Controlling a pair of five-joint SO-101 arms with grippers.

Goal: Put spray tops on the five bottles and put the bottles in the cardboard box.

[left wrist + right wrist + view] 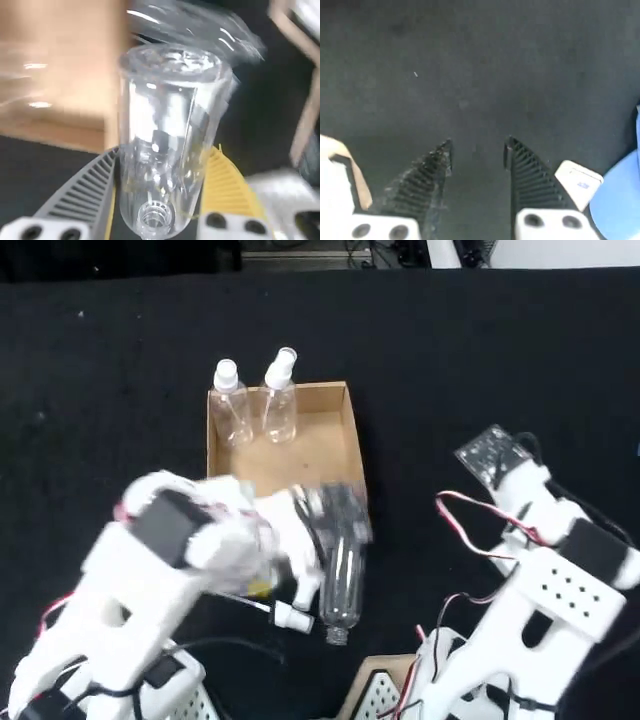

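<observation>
The black tabletop (480,340) takes up most of the high view. The white left arm (130,590) comes up from the lower left corner toward the middle of that frame. The right arm (550,590) rises from the lower right and ends right of centre.

The box (352,430) sits open-topped just above the centre of the high view. In the left wrist view its tan wall is at the upper left.

Two capped bottles stand upright side by side in the box, against its upper wall at the left end. One (232,410) is nearest the corner and the other (280,405) is just right of it. Their tops show past the box's upper edge.

A third bottle (343,585), with no top, is below the box's lower right corner in the high view. Its base points toward the box and its open neck toward the lower edge of the frame. The left pincer (165,151) is clamped on another bottle, hidden under the hand in the high view. In the left wrist view the grey finger (95,190) and the yellow finger (225,190) press its two sides. I cannot tell whether it touches the tabletop.

A loose spray top (293,617) lies on the tabletop just left of the third bottle's neck, its thin tube pointing left.

The right pincer (477,150) is open, its dark ribbed fingers apart with black tabletop between them. A blue object (622,200) sits at the lower right edge of the right wrist view.
</observation>
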